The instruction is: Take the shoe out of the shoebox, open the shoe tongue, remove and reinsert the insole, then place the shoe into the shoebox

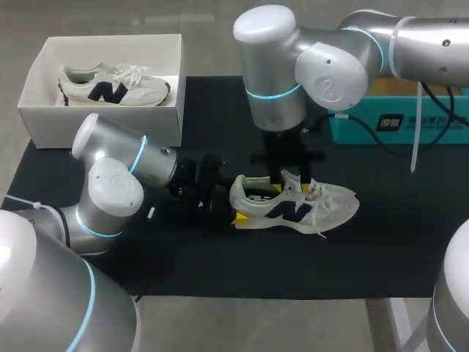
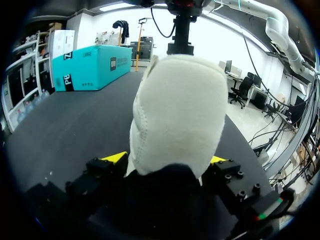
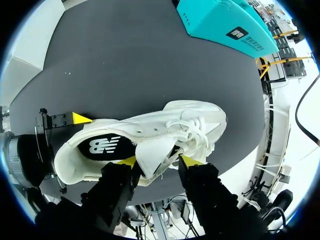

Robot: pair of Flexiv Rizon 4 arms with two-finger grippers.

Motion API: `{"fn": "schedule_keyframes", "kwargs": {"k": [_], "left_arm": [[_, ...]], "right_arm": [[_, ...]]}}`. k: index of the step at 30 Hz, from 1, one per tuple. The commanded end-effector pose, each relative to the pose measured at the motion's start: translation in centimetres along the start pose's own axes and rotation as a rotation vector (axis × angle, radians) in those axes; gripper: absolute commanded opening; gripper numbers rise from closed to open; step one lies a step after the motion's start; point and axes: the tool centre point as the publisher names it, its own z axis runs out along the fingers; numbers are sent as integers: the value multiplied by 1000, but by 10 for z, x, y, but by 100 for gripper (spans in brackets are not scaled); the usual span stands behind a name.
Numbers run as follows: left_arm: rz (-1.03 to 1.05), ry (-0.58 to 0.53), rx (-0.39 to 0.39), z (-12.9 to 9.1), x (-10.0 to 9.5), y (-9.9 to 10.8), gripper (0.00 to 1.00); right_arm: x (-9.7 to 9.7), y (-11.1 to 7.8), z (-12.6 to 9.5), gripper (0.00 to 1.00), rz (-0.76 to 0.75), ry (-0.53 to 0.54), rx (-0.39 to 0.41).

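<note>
A low, cream-white shoe of mesh and suede-like panels lies on its sole near the middle of the table, which is covered by a matte black mat. Its toe points to 3 o'clock and its heel to 9 o'clock. A dark letter mark sits on its side.

The left gripper comes in flat from 9 o'clock. Its fingers stand wide apart, one yellow tip pressed against each side of the padded, rounded heel, so they clamp the shoe. The right gripper hangs straight down over the shoe's opening. Its fingers are half open and closing on the soft shoe tongue, which is drawn up and back from the loose white laces. Below it, the dark insole shows inside the heel cup.

At 10 o'clock a white cardboard shoebox stands open, with a second, matching shoe lying inside it. At 2 o'clock rests a long teal box, well apart from the shoe.
</note>
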Motion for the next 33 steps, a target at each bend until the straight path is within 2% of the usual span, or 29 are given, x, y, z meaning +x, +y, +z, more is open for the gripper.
{"fn": "schedule_keyframes", "kwargs": {"k": [1,15,33], "left_arm": [[-1,1,-3,6,-4,4,0],[-1,1,-3,6,-4,4,0],[-1,1,-3,6,-4,4,0]], "right_arm": [[-6,-1,0,0,2,5,0],[-42,6,-18,0,46,19,-29],[-91,11,12,0,124,-62,18]]}}
